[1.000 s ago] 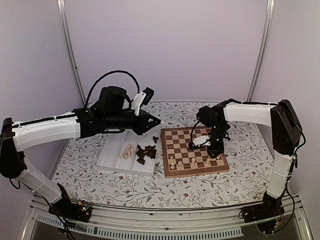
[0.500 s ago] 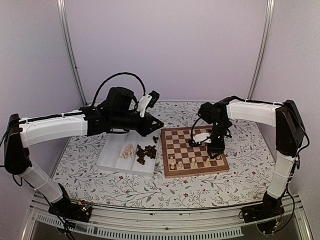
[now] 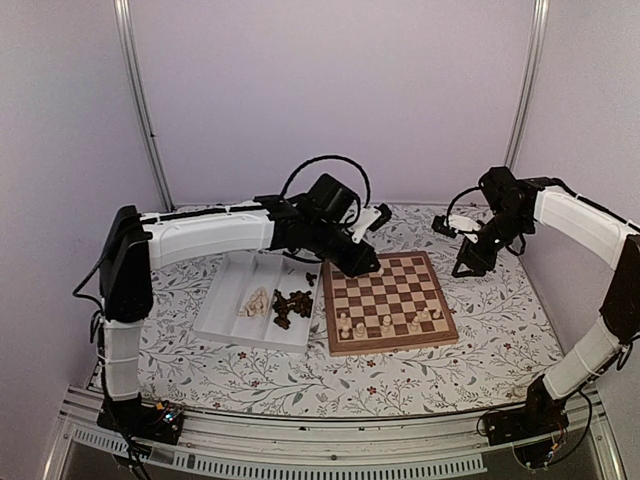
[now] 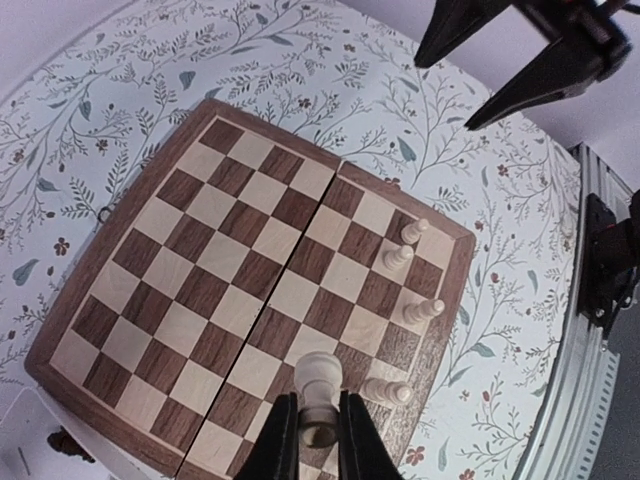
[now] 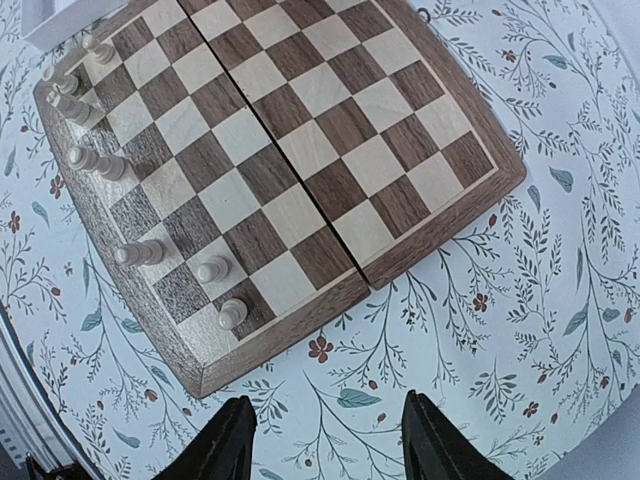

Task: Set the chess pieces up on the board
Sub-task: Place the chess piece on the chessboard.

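Our left pincer (image 4: pixel 318 412) clamps a cream piece (image 4: pixel 318 372) (lower centre) over the board (image 4: pixel 200 260); our right pincer (image 5: pixel 330 445) gapes above the floral tabletop (image 5: pixel 560 250), lilac walls (image 3: pixel 330 90) around.

The board (image 3: pixel 388 296) is checkered in dark walnut and light tan squares inside a brown border. The row of pieces (image 3: pixel 385 323) on it is pale cream, as is the single piece (image 4: pixel 318 372) in the black left gripper (image 4: pixel 318 425). The white tray (image 3: pixel 222 305) holds dark brown pieces (image 3: pixel 292 305). The counter (image 3: pixel 490 345) is white, patterned with grey-green leafy sprigs and tiny red flowers. The arms (image 3: pixel 210 232) are white with black joints.
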Motion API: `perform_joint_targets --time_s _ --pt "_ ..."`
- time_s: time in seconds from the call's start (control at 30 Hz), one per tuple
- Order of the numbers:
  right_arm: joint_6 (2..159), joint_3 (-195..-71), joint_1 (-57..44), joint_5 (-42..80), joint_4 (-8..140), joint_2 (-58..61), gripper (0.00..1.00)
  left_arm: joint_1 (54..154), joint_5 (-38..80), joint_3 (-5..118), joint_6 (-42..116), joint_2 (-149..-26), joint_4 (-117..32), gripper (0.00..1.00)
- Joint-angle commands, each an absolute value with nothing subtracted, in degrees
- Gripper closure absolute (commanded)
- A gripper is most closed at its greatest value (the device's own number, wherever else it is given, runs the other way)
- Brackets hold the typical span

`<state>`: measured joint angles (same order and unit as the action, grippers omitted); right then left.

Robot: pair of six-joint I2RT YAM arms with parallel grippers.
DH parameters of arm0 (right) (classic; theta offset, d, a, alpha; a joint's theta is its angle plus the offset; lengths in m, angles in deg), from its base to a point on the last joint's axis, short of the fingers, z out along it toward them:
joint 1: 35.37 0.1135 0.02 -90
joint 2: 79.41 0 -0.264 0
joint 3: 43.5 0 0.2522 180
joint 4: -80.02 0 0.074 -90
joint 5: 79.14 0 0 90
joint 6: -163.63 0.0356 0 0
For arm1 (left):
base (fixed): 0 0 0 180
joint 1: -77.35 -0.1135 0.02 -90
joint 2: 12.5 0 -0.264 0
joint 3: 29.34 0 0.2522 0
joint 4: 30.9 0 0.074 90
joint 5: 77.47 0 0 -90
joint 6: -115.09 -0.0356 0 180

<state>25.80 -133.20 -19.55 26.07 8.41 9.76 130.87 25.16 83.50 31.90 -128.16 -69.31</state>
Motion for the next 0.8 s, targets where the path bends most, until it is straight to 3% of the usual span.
perform_joint_targets --time_s 0.0,0.47,0.77 --pt "27.28 -128.84 -20.97 32.54 15.58 5.57 0.47 132.09 25.18 92.28 29.58 -137.22 -78.94 0.95" --pt "29.04 -122.96 -21.2 39.08 20.48 5.45 0.47 132.46 23.71 106.06 30.09 -150.59 -86.88 0.89" --pt "29.98 -123.76 -19.59 41.03 20.9 7.87 0.47 132.99 24.13 108.01 29.63 -151.28 -87.36 0.73"
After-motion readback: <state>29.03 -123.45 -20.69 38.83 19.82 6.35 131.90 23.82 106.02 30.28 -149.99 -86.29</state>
